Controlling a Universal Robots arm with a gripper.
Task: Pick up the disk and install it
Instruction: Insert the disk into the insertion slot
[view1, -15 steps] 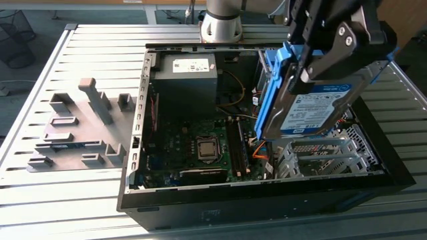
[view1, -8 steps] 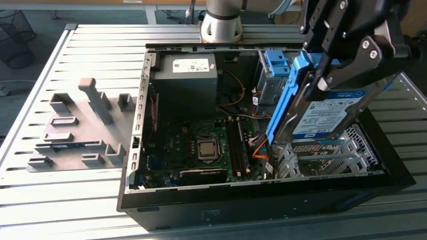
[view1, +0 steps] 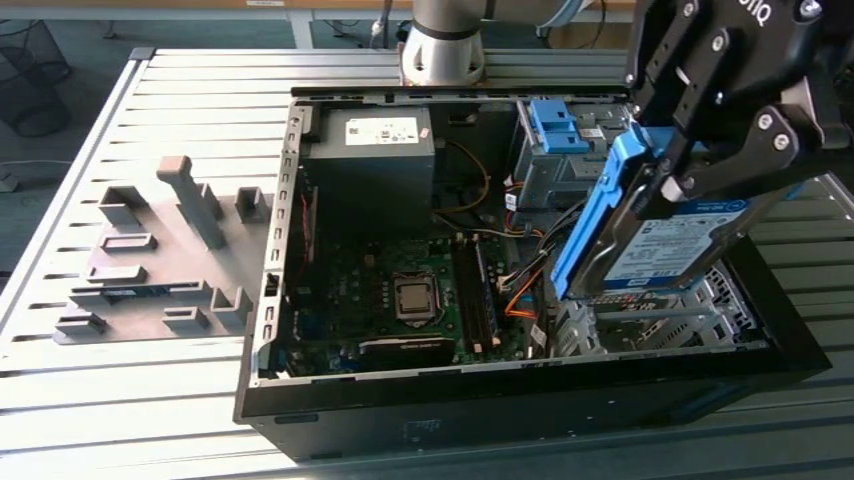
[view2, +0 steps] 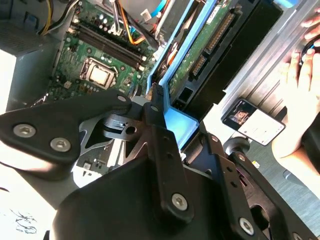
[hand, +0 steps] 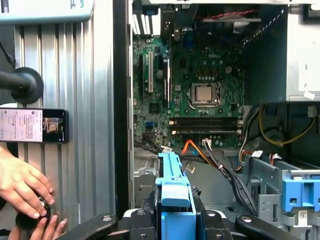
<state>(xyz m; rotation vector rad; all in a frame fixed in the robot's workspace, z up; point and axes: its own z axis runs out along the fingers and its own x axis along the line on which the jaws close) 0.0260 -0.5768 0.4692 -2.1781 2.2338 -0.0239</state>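
Blue-framed disk (view1: 667, 240) held on edge above the open computer case (view1: 400, 420)

Black gripper (view1: 707, 165) is clamped on the hard drive's upper end, carrying it tilted over the metal drive cage (view1: 654, 320) beside the motherboard (view1: 400, 290), likely so it can slide in; a hand (hand: 22, 182) rests on the table

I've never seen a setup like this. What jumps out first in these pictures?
The black gripper stands out first: it holds the disk, a silver drive in a blue frame, tilted above the open computer case near its corner at the exterior view's right. Inside the case lies the green motherboard, with a grey power-supply box behind it. In the first wrist view, a person's hand rests on the slatted table beside a phone.
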